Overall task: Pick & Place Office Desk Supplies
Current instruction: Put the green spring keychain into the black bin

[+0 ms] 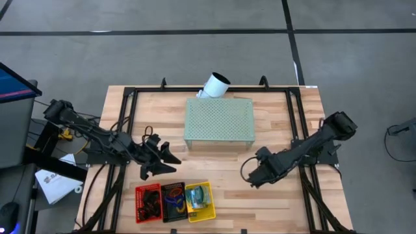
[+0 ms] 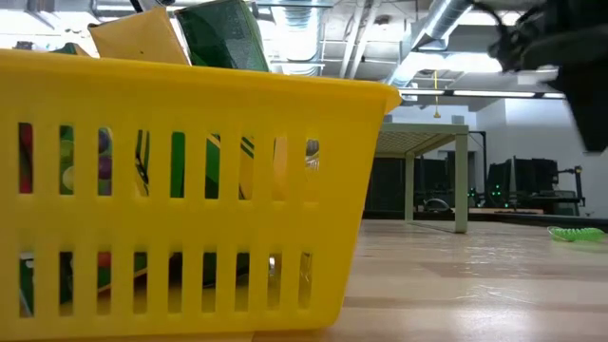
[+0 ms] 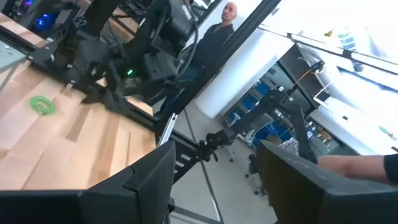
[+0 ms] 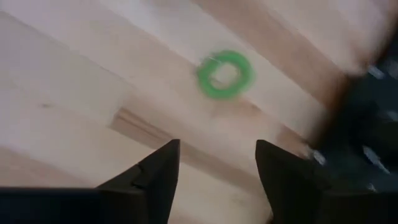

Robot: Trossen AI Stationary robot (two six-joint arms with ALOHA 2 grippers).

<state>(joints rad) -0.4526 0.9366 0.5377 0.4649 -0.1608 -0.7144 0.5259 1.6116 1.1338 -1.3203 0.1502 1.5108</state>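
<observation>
Three baskets [image 1: 173, 202], one green loop [image 4: 224, 74]

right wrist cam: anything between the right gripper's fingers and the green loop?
Nothing. In the right wrist view, only bare wood separates the right gripper, fingers apart and empty, from the green loop lying flat on the table.

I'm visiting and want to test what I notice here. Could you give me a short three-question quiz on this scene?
1. True or false: the right tool is open above a green loop.
2. How many baskets stand side by side at the table's near edge?
3. Which basket holds the crayon boxes: A red, B black, C yellow?

Key: 1 true; 2 three; 3 C.
</observation>
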